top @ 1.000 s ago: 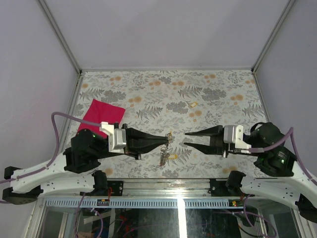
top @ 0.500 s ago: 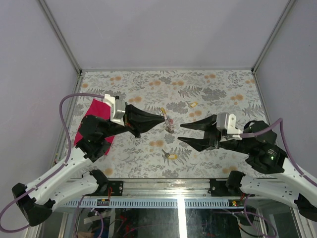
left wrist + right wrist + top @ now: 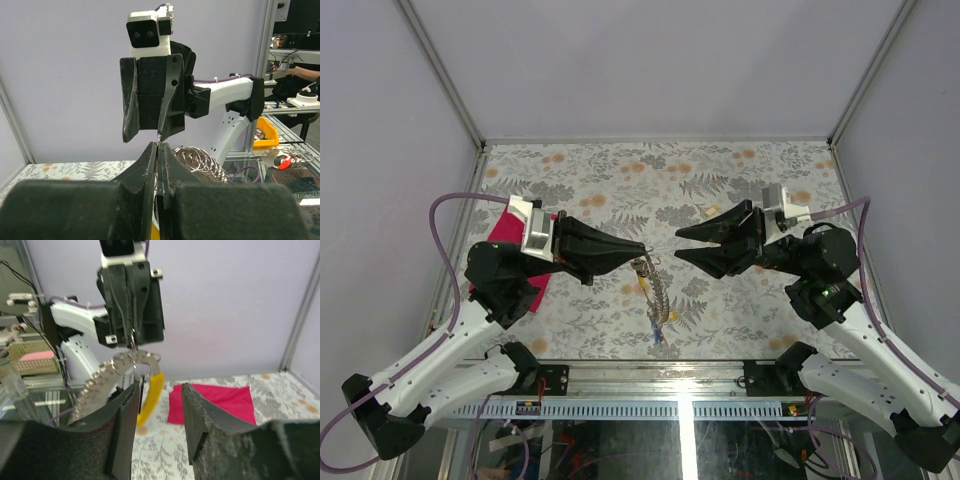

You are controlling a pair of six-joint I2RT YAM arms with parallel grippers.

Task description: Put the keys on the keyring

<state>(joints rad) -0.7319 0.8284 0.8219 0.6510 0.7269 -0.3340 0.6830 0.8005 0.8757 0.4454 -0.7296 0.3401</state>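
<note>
Top external view puts the keyring (image 3: 642, 264) up off the table, between the two arms. It is pinched in your left gripper (image 3: 645, 250), whose fingers are clamped tight on its wire. A ribbed grey tail (image 3: 655, 295) dangles from the ring toward the near edge. Your right gripper (image 3: 678, 243) faces it from just beside, jaws parted, with nothing between them.

You look early in the job. One yellow key (image 3: 151, 390) seems to hang from the ring already, though you cannot confirm it is properly threaded. A loose key (image 3: 710, 210) lies well apart on the far side of the patterned table (image 3: 770, 300). A small yellow thing (image 3: 667, 317) sits by the tail's lower end, and you cannot tell whether it is lying on the table or attached. Apart from a blue one at the tail's lower end, no other coloured keys can be made out, so most of the threading is probably left.

The right wrist view shows the yellow key, hanging just ahead of the gap between its own fingers, with the red cloth (image 3: 215, 400) on the table beyond. The left wrist view confirms the pinch: its fingertips (image 3: 150, 152) meet with no gap, and coils of the ring peek out beside them. Only the overhead shot shows the loose key
</note>
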